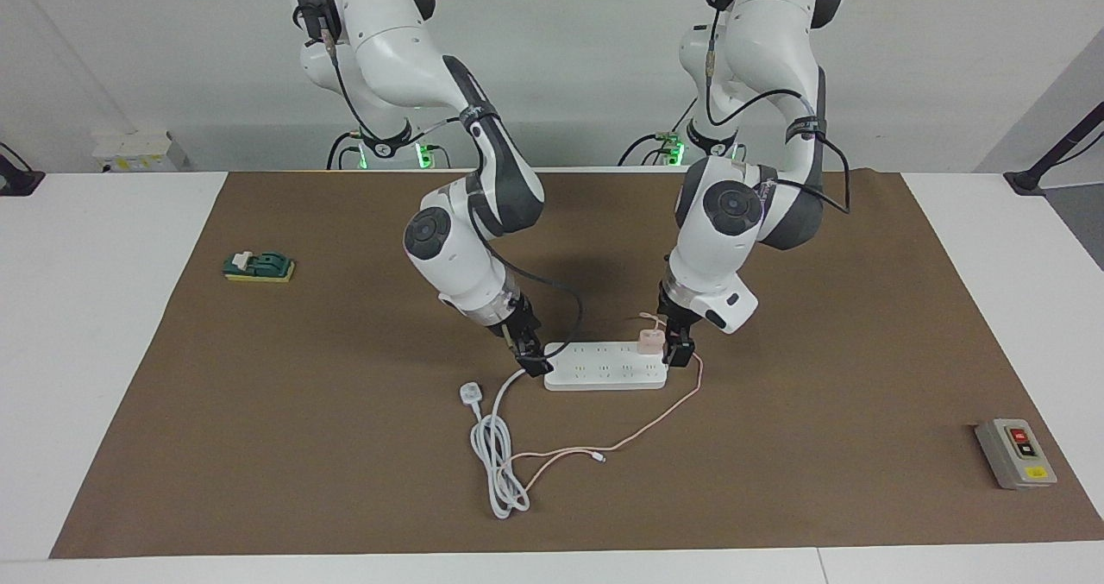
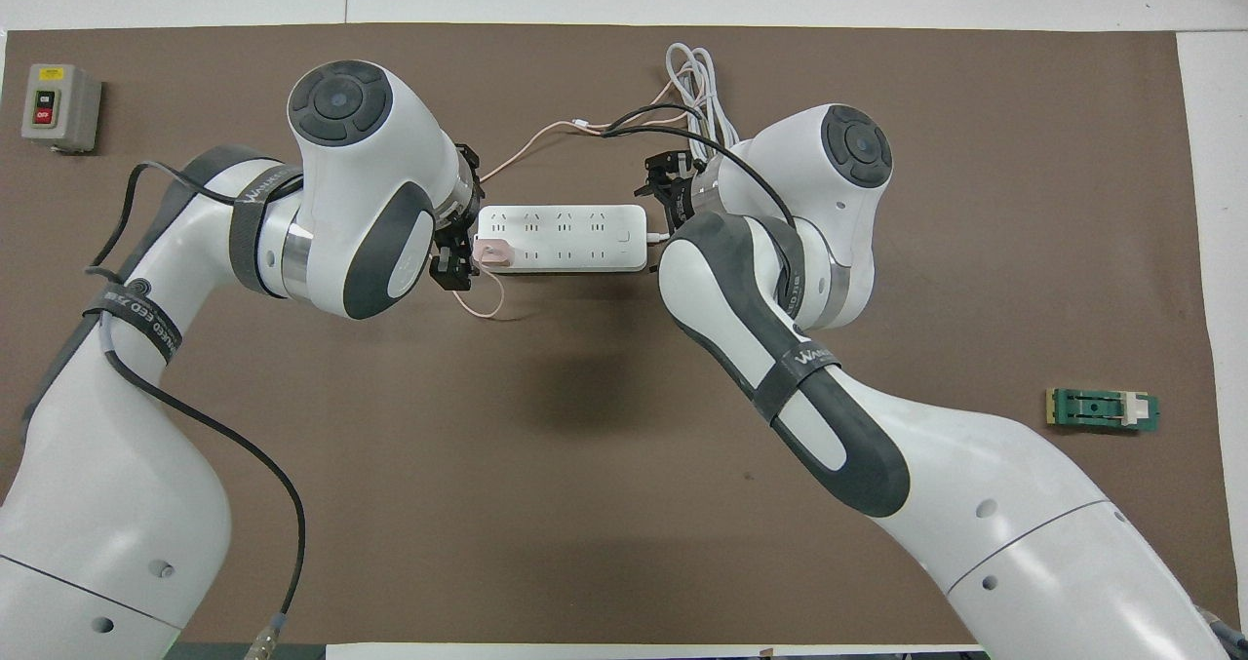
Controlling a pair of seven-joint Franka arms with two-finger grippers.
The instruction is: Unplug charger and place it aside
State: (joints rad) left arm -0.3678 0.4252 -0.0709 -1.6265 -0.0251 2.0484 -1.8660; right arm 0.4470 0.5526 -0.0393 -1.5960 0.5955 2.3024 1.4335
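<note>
The pale pink charger (image 1: pixel 649 340) is plugged into the white power strip (image 1: pixel 604 368) at its end toward the left arm, in the row nearer to the robots. It also shows in the overhead view (image 2: pixel 494 251), as does the strip (image 2: pixel 561 241). Its thin pink cable (image 1: pixel 638 433) loops off the strip's end and trails away from the robots. My left gripper (image 1: pixel 677 349) is low at that end of the strip, just above and beside the charger. My right gripper (image 1: pixel 535 361) is just above the strip's other end, not touching it.
The strip's thick white cord (image 1: pixel 496 455) lies coiled farther from the robots, with its plug (image 1: pixel 470 392) beside it. A grey switch box (image 1: pixel 1015 453) sits toward the left arm's end. A green and yellow block (image 1: pixel 259 266) sits toward the right arm's end. A brown mat (image 1: pixel 819 480) covers the table.
</note>
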